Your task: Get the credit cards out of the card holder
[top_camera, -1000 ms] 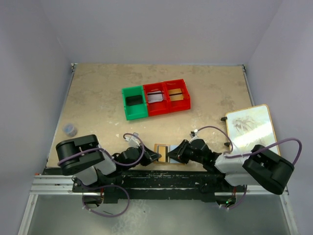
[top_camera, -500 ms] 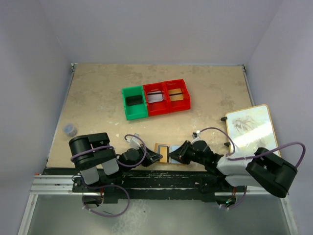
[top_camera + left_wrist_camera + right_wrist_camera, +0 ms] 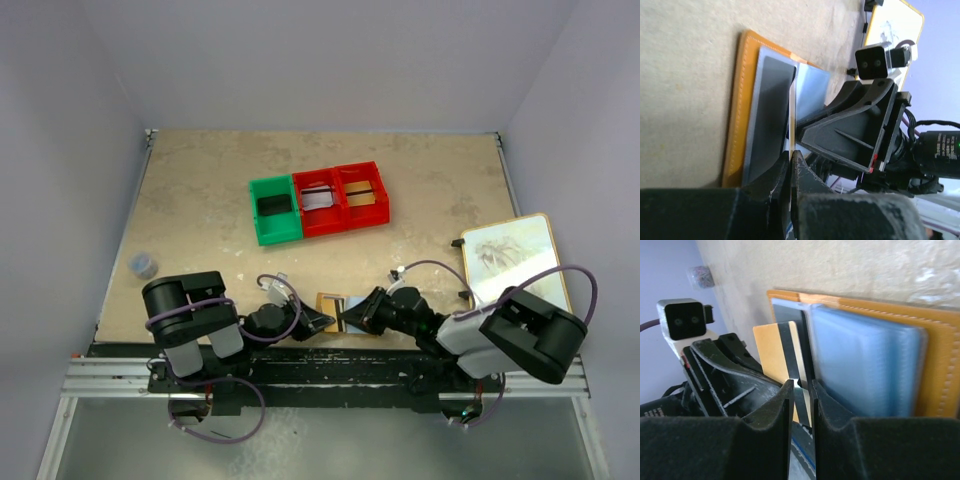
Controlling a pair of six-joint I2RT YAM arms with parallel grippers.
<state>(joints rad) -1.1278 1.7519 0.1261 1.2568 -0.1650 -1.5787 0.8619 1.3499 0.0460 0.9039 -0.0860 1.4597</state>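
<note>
While the orange-tan bifold card holder [image 3: 942, 360] with pale blue pockets lies open at the near edge of the mottled beige tabletop [image 3: 200, 200], the left gripper [image 3: 802, 386] is clamped on a gold-tan, black-striped plastic credit card [image 3: 771, 352] poking out of it. On the holder's right the right gripper [image 3: 791, 156] is slightly open, and pale lilac walls [image 3: 330, 60] box everything in.

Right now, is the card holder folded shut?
No, the card holder lies spread open, its pale blue inner pockets facing up.
</note>
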